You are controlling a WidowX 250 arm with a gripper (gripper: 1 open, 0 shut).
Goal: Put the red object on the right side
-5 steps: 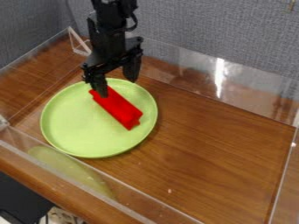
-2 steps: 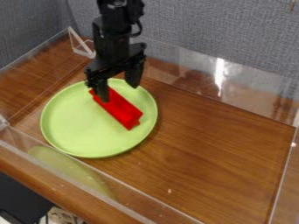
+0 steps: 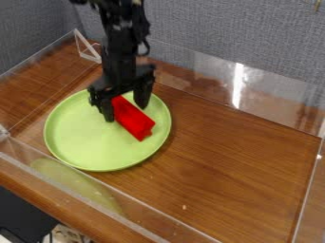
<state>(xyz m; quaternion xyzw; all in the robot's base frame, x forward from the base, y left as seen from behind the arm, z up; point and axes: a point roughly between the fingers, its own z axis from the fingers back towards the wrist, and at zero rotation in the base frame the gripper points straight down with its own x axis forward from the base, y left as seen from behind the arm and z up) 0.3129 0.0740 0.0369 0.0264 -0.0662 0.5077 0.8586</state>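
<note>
The red object [image 3: 135, 118] lies on the lime-green plate [image 3: 76, 142] at the frame's left-centre, its long axis running from upper left to lower right. The gripper [image 3: 122, 102] hangs over its upper-left end — fingers [image 3: 101, 104] spread wide, straddling the bar across its width, gripping nothing yet

The gripper [image 3: 124, 102] has descended from above the far end of the red object [image 3: 136, 120] to the level of the lime-green plate [image 3: 76, 142]. Its open fingers [image 3: 101, 102] now straddle the far end of the red object, one on each side, near the plate's far rim. The arm has shifted slightly left in the view.
</note>
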